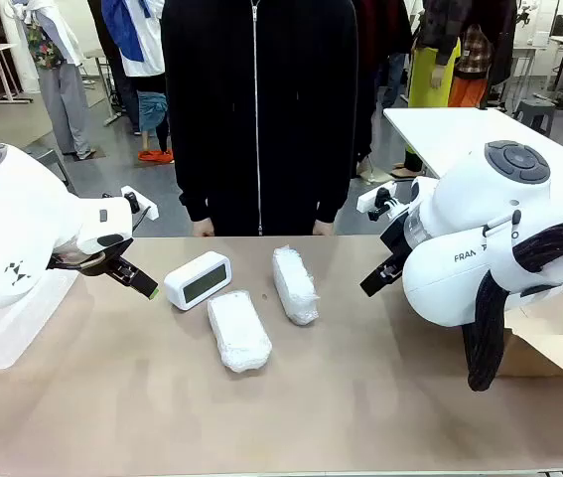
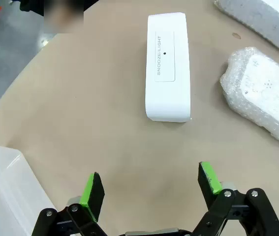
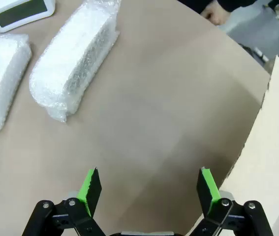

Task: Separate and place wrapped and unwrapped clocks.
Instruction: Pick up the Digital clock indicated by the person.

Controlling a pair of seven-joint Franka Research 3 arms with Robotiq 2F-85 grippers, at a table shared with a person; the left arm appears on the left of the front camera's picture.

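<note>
Just beyond left pincer [image 2: 151,186] — spread, empty — lies bare clock [image 2: 167,69]; right pincer [image 3: 149,189] likewise spread.

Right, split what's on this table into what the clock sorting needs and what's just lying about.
For the job:
bare white clock
bubble-wrapped bundle nearer the robot
bubble-wrapped bundle nearer the person

Lying about, though either might serve as a bin:
clear plastic tub
cardboard box
</note>
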